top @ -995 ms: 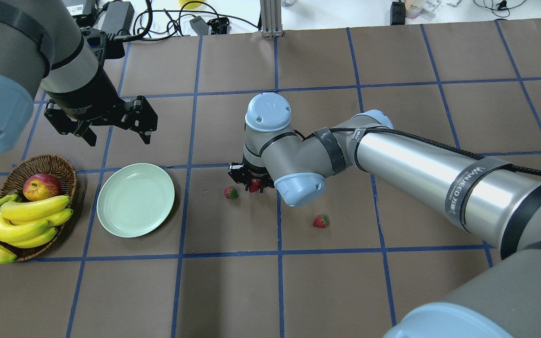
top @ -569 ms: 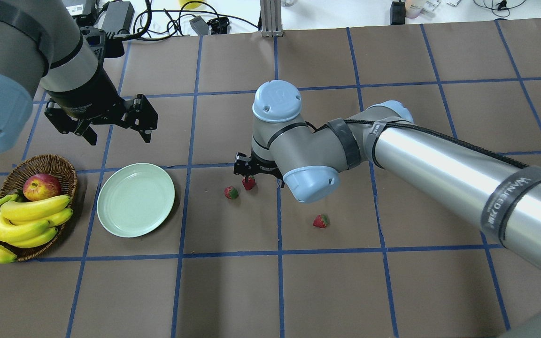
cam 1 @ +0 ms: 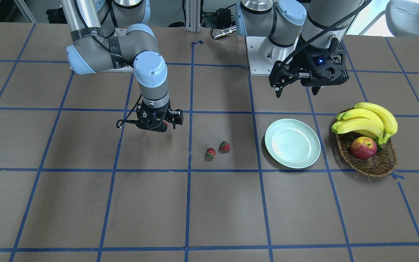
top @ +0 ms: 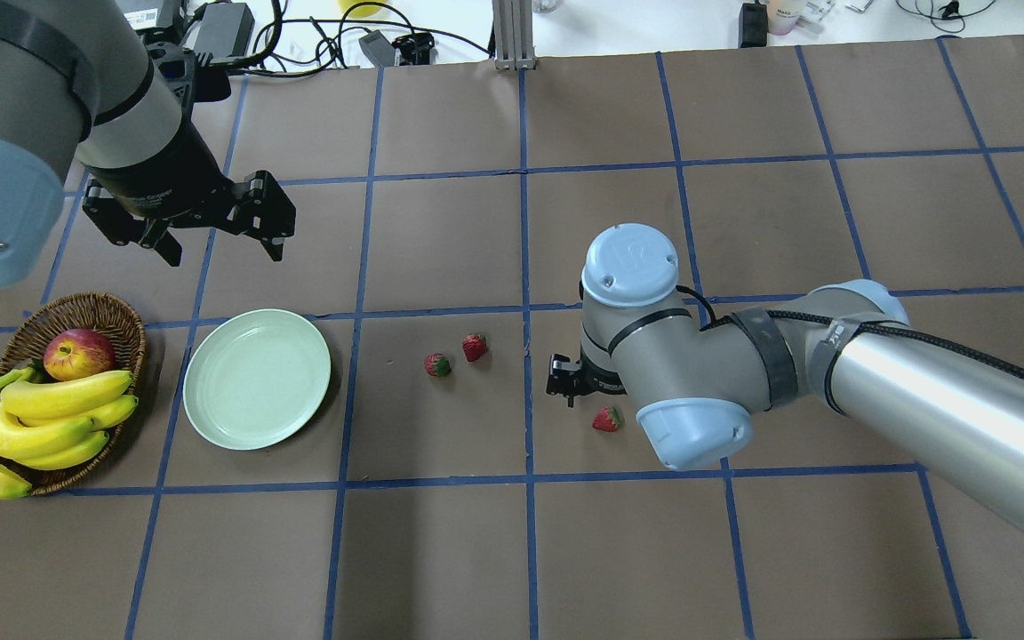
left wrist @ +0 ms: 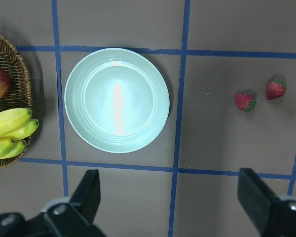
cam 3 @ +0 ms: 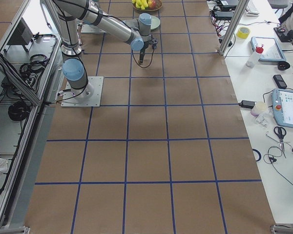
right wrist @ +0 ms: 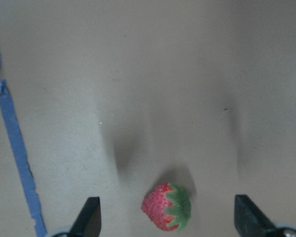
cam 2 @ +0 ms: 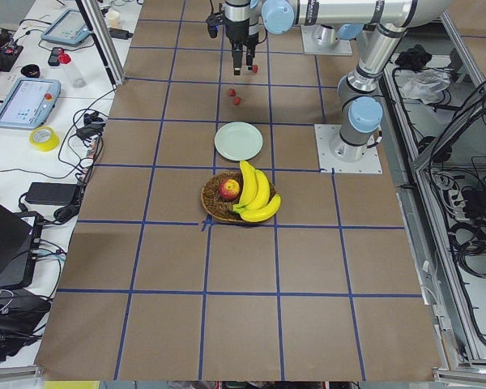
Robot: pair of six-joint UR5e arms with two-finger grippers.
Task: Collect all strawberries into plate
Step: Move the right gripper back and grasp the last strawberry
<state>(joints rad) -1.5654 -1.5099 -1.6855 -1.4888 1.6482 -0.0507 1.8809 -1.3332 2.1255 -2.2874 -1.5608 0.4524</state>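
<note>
The right claw (right wrist: 167, 217) hung open over one strawberry (top: 606, 419) at lower centre of the overhead view, its fingers wide apart on either side and clear of it. A second strawberry (top: 437, 364) and a third strawberry (top: 475, 347) lay close together on the table (top: 441, 551) to its left. The plate (top: 256, 378) lay farther left. The left claw (left wrist: 170, 192) hung open at upper left.

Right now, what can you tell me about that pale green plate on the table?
The plate is round, shallow and pale mint green, glossy like smooth plastic, with a raised rim. It lies flat and empty on the brown table, just beside the wicker basket, a narrow gap between them. Nothing else touches it.
</note>
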